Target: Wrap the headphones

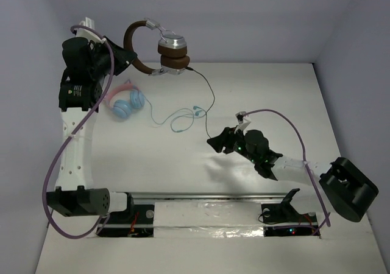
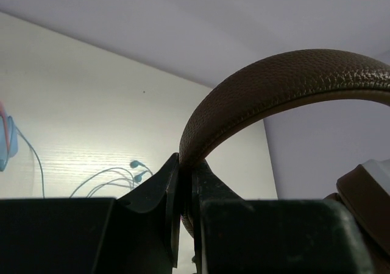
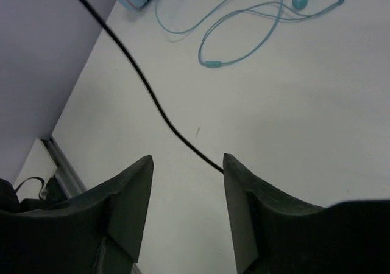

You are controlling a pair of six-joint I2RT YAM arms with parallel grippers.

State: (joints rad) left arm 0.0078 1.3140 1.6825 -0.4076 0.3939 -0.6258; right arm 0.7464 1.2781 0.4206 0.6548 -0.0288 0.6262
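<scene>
Left wrist view, like overhead, shows left end effector (image 2: 186,173) clamping headphones (image 2: 274,82).

This is a robotics lab test cell: a white table (image 1: 274,85) boxed in on 3 sides by plain pale walls (image 1: 244,18), with the left arm (image 1: 76,152) and right arm (image 1: 292,166) bolted to a metal rail (image 1: 201,195) at its near edge and trailing purple-sleeved cables (image 1: 268,110).

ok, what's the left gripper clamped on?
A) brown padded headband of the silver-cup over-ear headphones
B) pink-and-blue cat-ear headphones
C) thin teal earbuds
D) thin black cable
A: the left wrist view shows the left gripper shut on the brown padded headband, which arches up out of its fingers.
</scene>
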